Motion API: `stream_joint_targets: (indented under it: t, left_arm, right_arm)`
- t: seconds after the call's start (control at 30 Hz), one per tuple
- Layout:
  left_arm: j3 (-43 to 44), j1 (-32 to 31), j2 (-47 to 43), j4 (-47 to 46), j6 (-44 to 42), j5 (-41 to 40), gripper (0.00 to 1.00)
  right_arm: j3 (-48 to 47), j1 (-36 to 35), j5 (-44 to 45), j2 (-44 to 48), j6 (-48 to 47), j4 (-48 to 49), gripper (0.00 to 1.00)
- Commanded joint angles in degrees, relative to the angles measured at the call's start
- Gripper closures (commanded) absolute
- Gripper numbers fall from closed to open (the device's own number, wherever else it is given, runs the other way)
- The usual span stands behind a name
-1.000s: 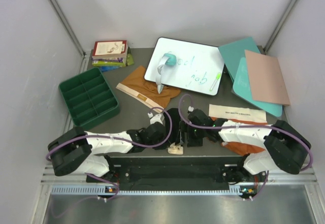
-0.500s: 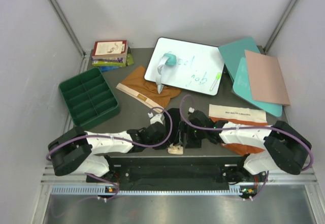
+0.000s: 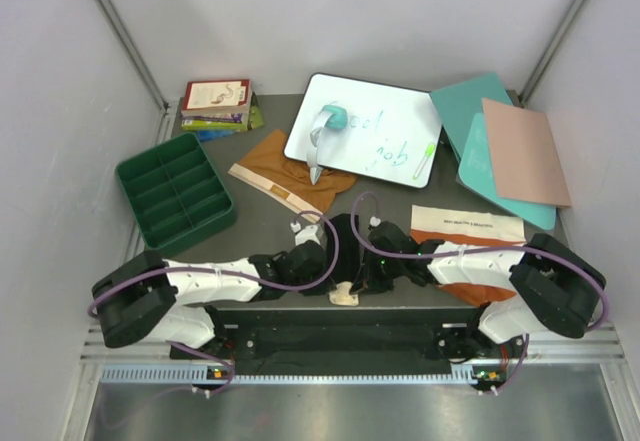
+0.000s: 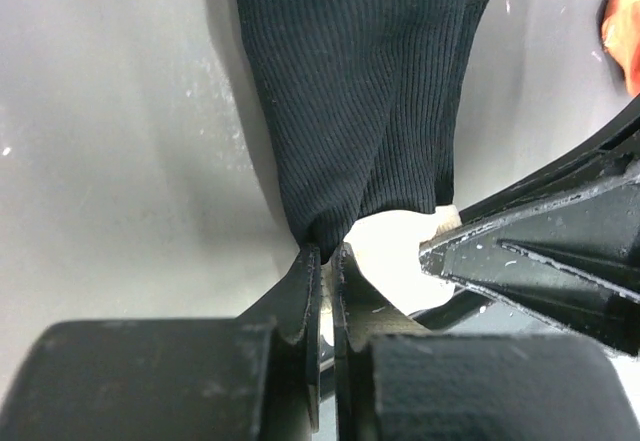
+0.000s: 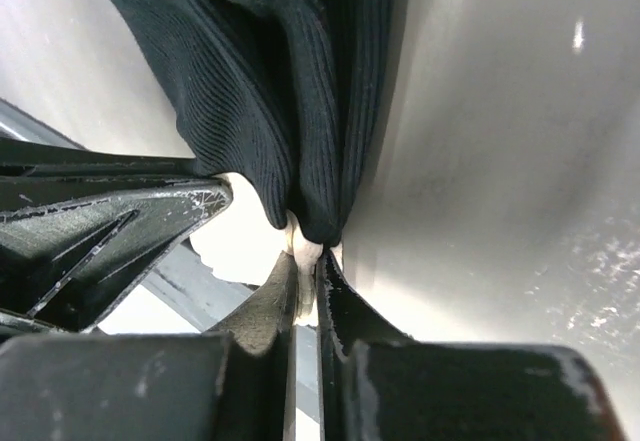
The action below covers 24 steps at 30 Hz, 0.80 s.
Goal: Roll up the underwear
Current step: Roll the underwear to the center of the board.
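Observation:
The black underwear (image 3: 345,244) lies bunched at the near table edge between both arms, its cream waistband (image 3: 346,296) lying just short of the edge. My left gripper (image 3: 334,277) is shut on the near hem of the black underwear (image 4: 350,91). My right gripper (image 3: 360,277) is shut on the same underwear (image 5: 270,81), pinching its pale waistband (image 5: 305,249). The two grippers sit close side by side. The mustard-tan underwear (image 3: 285,173) lies mid-table. The rust-orange underwear (image 3: 468,289) with its white waistband (image 3: 468,223) lies partly under my right arm.
A green compartment tray (image 3: 175,196) stands at the left. At the back are a stack of books (image 3: 215,106), a whiteboard (image 3: 365,126) with a teal eraser (image 3: 330,119) and green marker (image 3: 425,161), and teal and pink boards (image 3: 505,146).
My right gripper, open before, has shut on the black underwear's waistband and shifted slightly towards the left gripper. The left gripper has stayed shut in place.

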<state>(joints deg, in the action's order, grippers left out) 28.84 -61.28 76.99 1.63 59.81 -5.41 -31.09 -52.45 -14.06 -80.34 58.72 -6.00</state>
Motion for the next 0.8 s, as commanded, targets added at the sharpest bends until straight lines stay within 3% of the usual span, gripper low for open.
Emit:
stream_joint_targets:
  t: [0.0, 0.17, 0.23, 0.5, 0.77]
  left_arm:
    - [-1.1, -0.8, -3.4, 7.3, 1.3, -0.5, 0.89]
    - [-3.0, -0.8, -7.5, 5.8, 4.1, -0.9, 0.56]
    - [-3.9, -0.8, -8.3, 4.9, 5.3, -0.8, 0.51]
    - [-6.3, -0.8, -6.5, -0.6, 7.2, 1.8, 0.49]
    - [-7.3, -0.3, -4.2, -5.9, 7.6, 3.2, 0.55]
  right_arm:
    - [1.1, -0.7, 0.7, -1.0, 0.0, 1.2, 1.00]
    - [0.9, -0.8, 0.7, -1.4, -0.1, 1.6, 1.00]
    - [0.9, -0.7, 0.6, -1.7, 0.0, 1.7, 1.00]
    - [0.9, -0.7, 0.5, -1.8, -0.2, 2.1, 1.00]
    - [1.6, -0.7, 0.3, -1.8, 0.0, 3.3, 1.00]
